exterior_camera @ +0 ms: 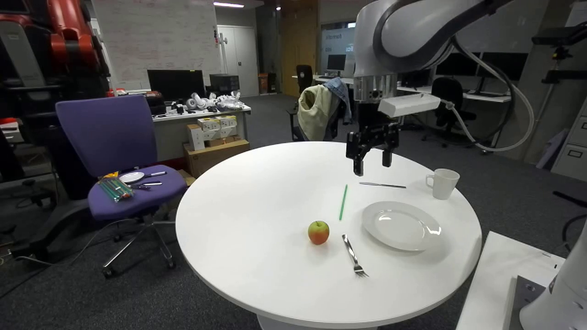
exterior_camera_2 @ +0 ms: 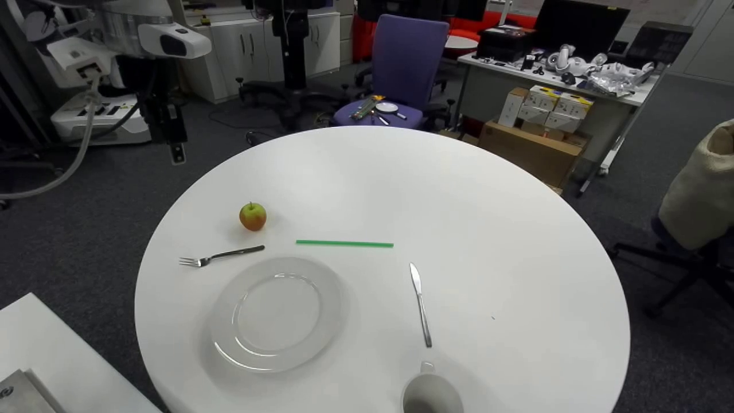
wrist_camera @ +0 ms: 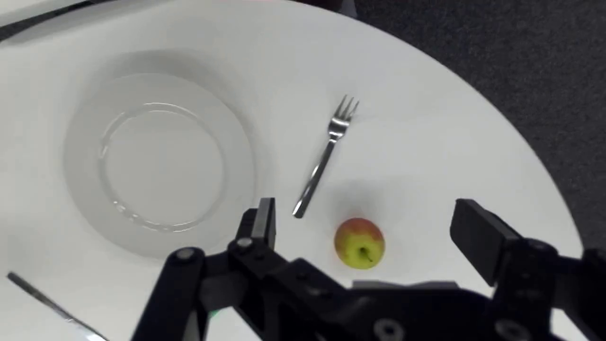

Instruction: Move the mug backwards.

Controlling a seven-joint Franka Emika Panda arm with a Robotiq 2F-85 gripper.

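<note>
Smooth, tapered white mug (exterior_camera_2: 432,393) stands well apart from gaping hand (exterior_camera: 372,165).

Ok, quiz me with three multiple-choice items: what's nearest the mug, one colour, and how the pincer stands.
1. Which lies nearest the mug?
A) apple
B) fork
C) knife

2. What colour is the thin stick?
A) green
B) red
C) blue

3. How is the pincer?
A) shut, empty
B) open, empty
C) shut on the mug

1 C: both exterior views show its end close to the mug.
2 A: both exterior views show it green.
3 B: an exterior view shows its jaws apart, nothing between them.
</note>
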